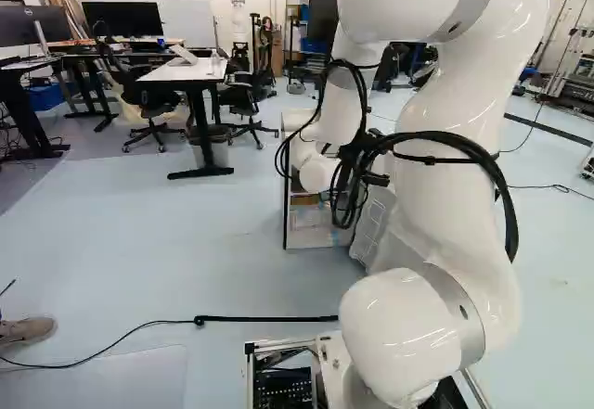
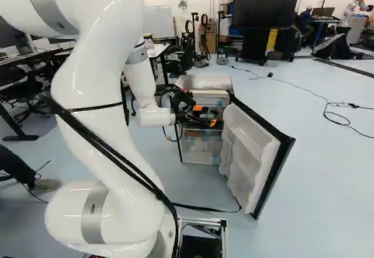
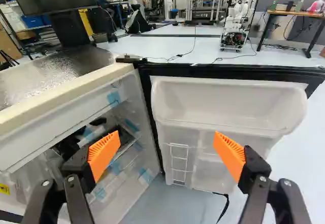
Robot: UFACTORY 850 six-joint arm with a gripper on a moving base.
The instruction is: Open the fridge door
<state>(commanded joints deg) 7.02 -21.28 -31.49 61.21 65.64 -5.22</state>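
Gripper point(image 3: 166, 155) spread, pinching nothing; door point(image 3: 228, 104) wide at fridge's point(image 3: 66, 93) front edge. We'd back out slowly, clearing both.

White-topped, boxy fridge body point(image 2: 204, 82): upright on the pale blue floor point(image 2: 315, 152), interior exposed.
White moulded-plastic fridge door point(image 2: 248, 147) with black edging: wide open, upright, angled out from the body's front side edge.

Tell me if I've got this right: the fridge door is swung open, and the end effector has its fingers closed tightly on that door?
Not quite: the end effector isn't closed on the door. The wrist view shows its fingers spread wide apart, gripping nothing. The fridge door is indeed swung open.
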